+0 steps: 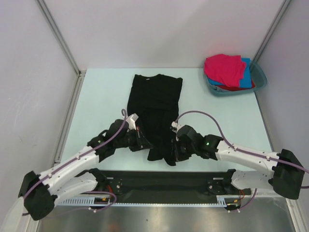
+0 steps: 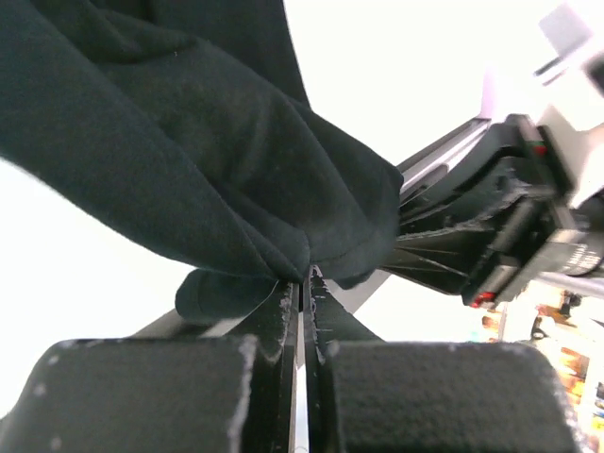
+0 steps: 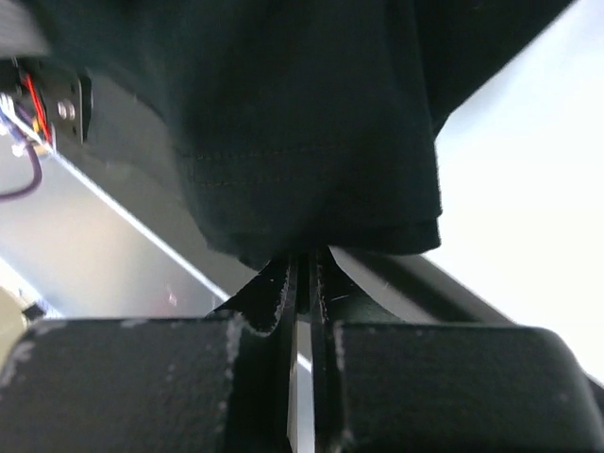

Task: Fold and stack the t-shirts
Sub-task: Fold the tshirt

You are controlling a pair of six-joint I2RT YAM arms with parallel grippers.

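Left fingers [image 2: 281, 311] are pressed together on a fold of black cloth; right fingers [image 3: 279, 293] likewise, pinched on a stitched hem edge. Both grips are seen close up in the wrist views, with cloth bunched just above the tips.

- Black t-shirt [image 1: 155, 104]: laid lengthwise on the tabletop [image 1: 101, 96], collar at the far end, hem at the near end by the arms. The upper body lies flat. The near hem is gathered and slightly lifted where the two arms hold it, close together near its middle.
- Sleeves: they have been turned in with the sides. The outline looks narrow.
- Pink shirt [image 1: 224, 67]: on top of a pile in the teal basin [image 1: 262, 77], at the far right corner, well apart from the black one. A blue shirt [image 1: 247, 72] is seen under it, and a strip of red [image 1: 231, 88] lower down. It cannot be judged whether these are folded.

Progress, as judged: early. The black shirt's sides are already folded in lengthwise. The hem grip suggests a bottom-to-collar fold is being set up. No stack is seen on the tabletop. Left to do: folding the black shirt, then the three coloured shirts, then stacking them.
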